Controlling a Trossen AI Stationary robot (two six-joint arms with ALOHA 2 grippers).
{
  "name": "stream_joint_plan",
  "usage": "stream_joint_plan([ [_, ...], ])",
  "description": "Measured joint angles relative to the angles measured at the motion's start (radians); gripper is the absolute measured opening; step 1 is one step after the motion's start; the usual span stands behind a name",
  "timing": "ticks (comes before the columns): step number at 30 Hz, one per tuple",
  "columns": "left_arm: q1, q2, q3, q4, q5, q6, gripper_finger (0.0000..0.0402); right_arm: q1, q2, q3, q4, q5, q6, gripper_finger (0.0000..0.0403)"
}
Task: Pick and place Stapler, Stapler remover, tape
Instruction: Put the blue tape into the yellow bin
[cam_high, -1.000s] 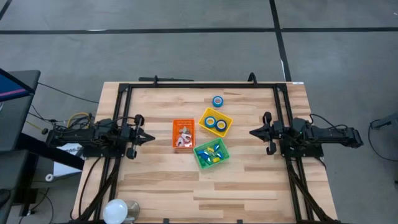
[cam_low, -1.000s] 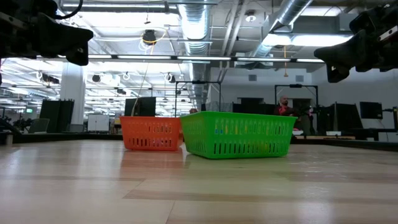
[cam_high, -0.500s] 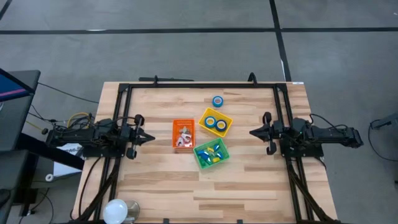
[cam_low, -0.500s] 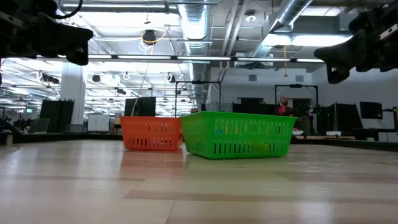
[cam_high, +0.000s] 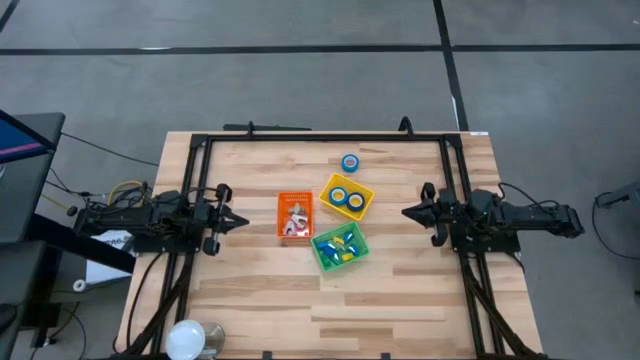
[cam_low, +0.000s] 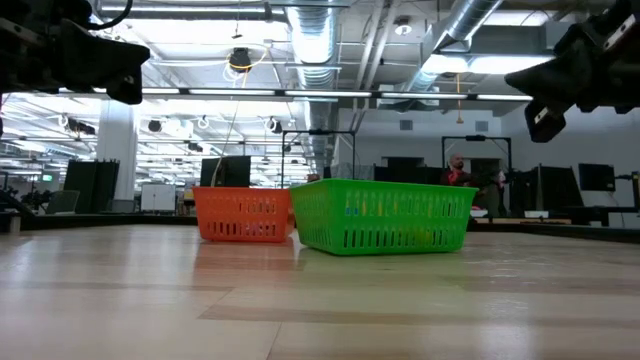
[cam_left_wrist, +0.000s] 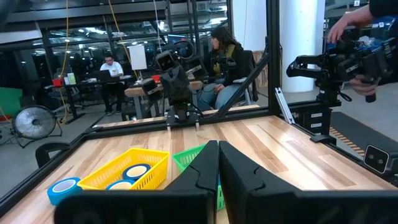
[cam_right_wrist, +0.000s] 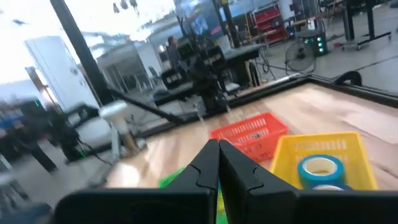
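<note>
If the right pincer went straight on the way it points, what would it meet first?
Probably the yellow bin, or the green bin beside it. The shut right pincer hangs above the table, so it might pass over both.

Industrial robotics lab, open-plan hall. Exposed silver ducts (cam_low: 320, 40) and pipes under high ceiling, rows of strip lights. Grey concrete floor (cam_high: 300, 25) with dark marking lines. Wooden table (cam_high: 400, 290) fenced by black metal frame (cam_high: 325, 139). Beyond it, more black-framed rigs, desks with monitors (cam_low: 228, 170), standing fan (cam_left_wrist: 34, 122), red tool cabinets (cam_right_wrist: 268, 15). People seated at workstations (cam_left_wrist: 111, 68); another person standing far back (cam_low: 457, 170).
</note>
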Motion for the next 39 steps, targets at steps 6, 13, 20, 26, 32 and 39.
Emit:
stream_joint_plan([
  [6,0.000,0.000,0.000,0.002,0.000,0.000,0.0004,0.000,0.002,0.014,0.010,0.000,0.050,0.0001],
  [13,0.000,0.000,0.000,0.006,0.000,0.000,0.0004,-0.023,0.071,0.124,0.013,0.004,0.052,0.0001],
  [20,0.000,0.000,0.000,0.006,0.000,0.000,0.0004,-0.089,0.234,0.288,-0.038,0.036,0.049,0.0001],
  [26,0.000,0.000,0.000,0.012,0.000,0.000,0.0004,-0.157,0.418,0.455,-0.075,0.035,0.044,0.0001],
  [32,0.000,0.000,0.000,0.014,0.000,0.000,0.0004,-0.231,0.585,0.609,-0.098,0.035,0.041,0.0001],
  [39,0.000,0.000,0.000,0.021,0.000,0.000,0.0004,-0.315,0.767,0.771,-0.117,0.022,0.043,0.0001],
])
